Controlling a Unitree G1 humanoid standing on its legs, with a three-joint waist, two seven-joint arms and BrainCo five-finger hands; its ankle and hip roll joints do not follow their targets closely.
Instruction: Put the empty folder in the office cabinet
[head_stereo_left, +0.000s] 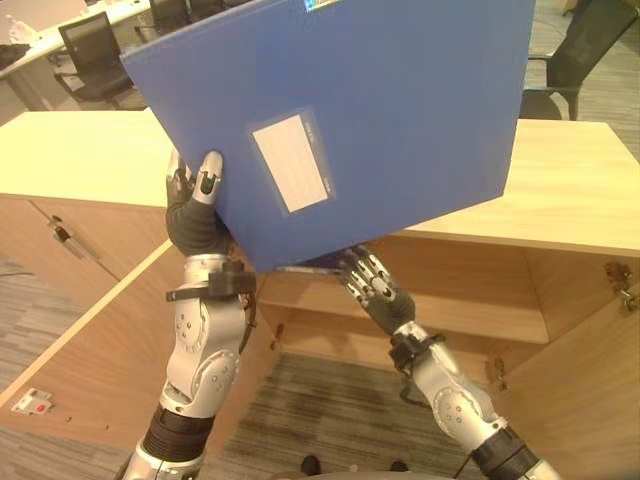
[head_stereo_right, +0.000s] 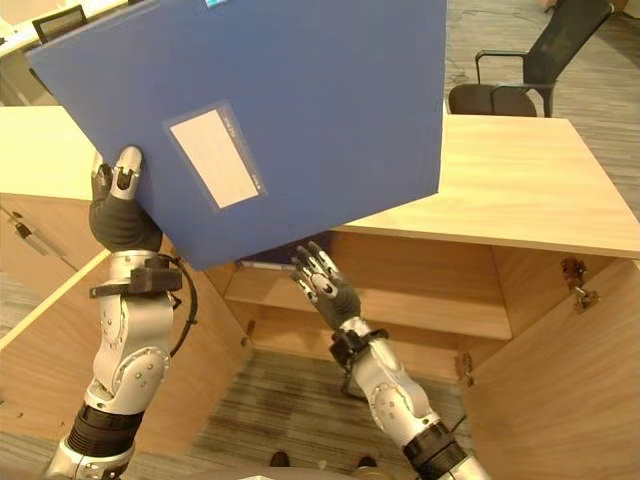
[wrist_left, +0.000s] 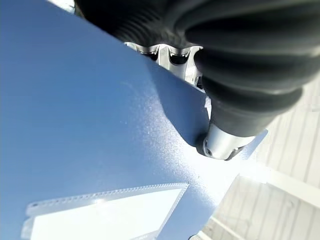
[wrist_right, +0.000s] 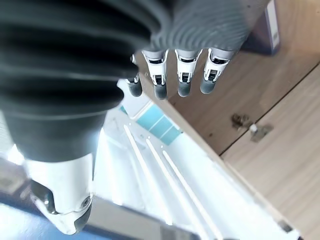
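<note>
A large blue folder (head_stereo_left: 380, 90) with a clear label pocket (head_stereo_left: 290, 160) is held up, tilted, above the open wooden cabinet (head_stereo_left: 570, 190). My left hand (head_stereo_left: 195, 215) is shut on its lower left edge, the thumb (wrist_left: 222, 142) pressed on the blue cover (wrist_left: 90, 125). Just under the folder's lower edge my right hand (head_stereo_left: 375, 285) stands open, its fingers (wrist_right: 182, 80) straight in front of the cabinet's inside. Whether it touches the folder I cannot tell.
The cabinet has an inner shelf (head_stereo_left: 470, 310) and both doors swung out, left (head_stereo_left: 100, 340) and right (head_stereo_left: 590, 380). A dark blue item (head_stereo_right: 270, 255) stands inside, behind the folder's corner. Black office chairs (head_stereo_left: 95, 50) (head_stereo_left: 580, 55) stand beyond the cabinet.
</note>
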